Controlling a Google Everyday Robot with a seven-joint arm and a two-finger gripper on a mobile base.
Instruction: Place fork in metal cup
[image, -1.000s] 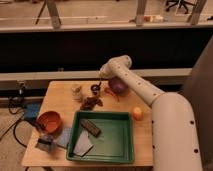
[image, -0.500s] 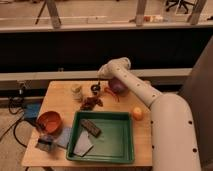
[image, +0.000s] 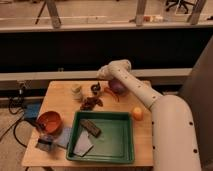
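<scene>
My gripper (image: 97, 86) hangs down from the bent white wrist over the back middle of the wooden table (image: 60, 90). It is between the cream-white jar (image: 76, 92) and the purple bowl (image: 118, 86). A small dark grey shape right under it may be the metal cup (image: 95, 91); I cannot separate the two. A thin orange-red piece (image: 111, 94), possibly the fork, lies on the table just in front of the purple bowl, right of the gripper. Whether the gripper holds anything does not show.
A dark brown clump (image: 90, 103) lies in front of the gripper. A green tray (image: 125, 140) at the front holds a dark bar and a grey cloth. An orange bowl (image: 49, 122) stands front left, and an orange ball (image: 137, 113) sits right of the tray.
</scene>
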